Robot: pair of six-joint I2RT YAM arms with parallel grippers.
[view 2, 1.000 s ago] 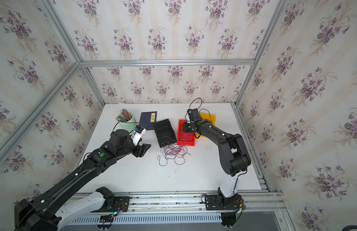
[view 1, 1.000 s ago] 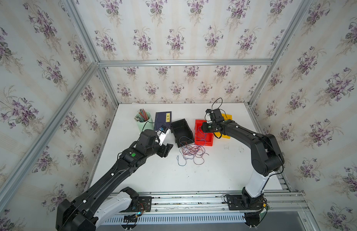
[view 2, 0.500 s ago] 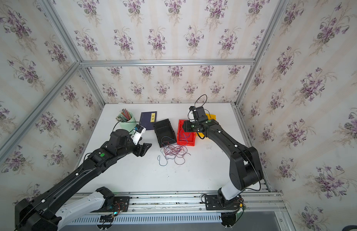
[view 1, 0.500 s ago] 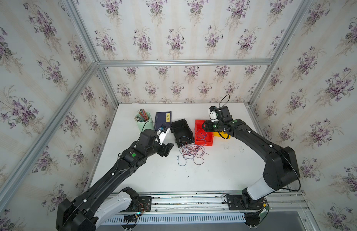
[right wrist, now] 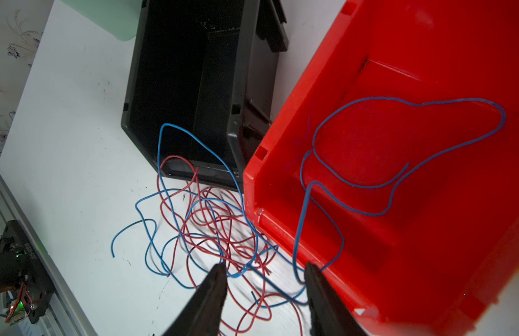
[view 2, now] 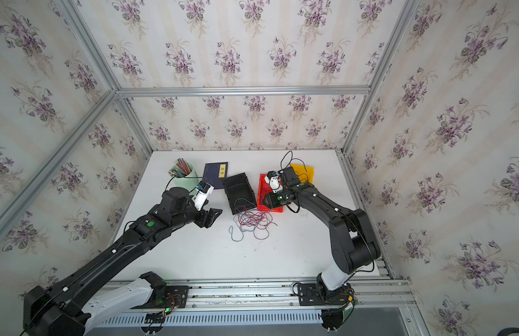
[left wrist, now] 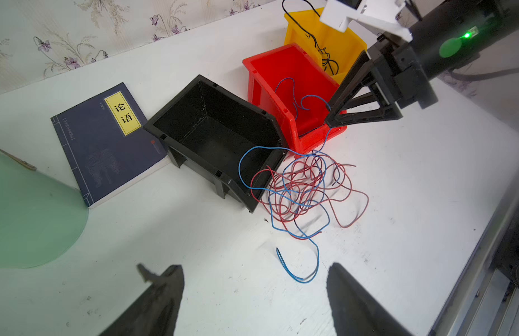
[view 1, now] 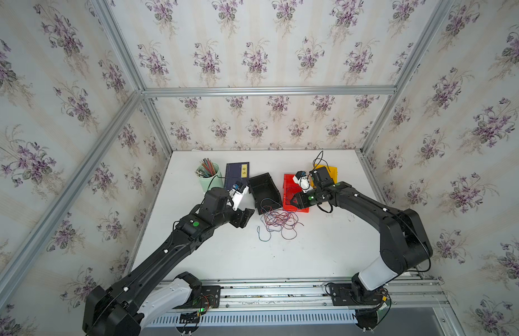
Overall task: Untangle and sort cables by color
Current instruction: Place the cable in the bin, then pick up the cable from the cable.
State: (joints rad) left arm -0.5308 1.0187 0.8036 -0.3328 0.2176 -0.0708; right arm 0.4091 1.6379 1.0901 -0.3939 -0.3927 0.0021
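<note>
**Operator:** Jaws first?

**Spotter:** Your left jaws stand wide apart and hold nothing. Your right jaws are parted more narrowly, with nothing clamped between them.

**Operator:** And the top views?

**Spotter:** In both top views, the cables lie in 1 red-and-blue tangle on the counter. It sits against the fronts of the black bin and the red bin. Your left jaws hang just beside the tangle, and your right jaws are over the red bin's front edge.

**Operator:** Left wrist?

**Spotter:** 1 blue cable lies inside the red bin and drops over its low front lip into the heap. Another blue loop crosses the black bin's front lip.

**Operator:** Right wrist?

**Spotter:** That blue cable runs down close beside 1 finger. I cannot tell whether they touch.
</note>
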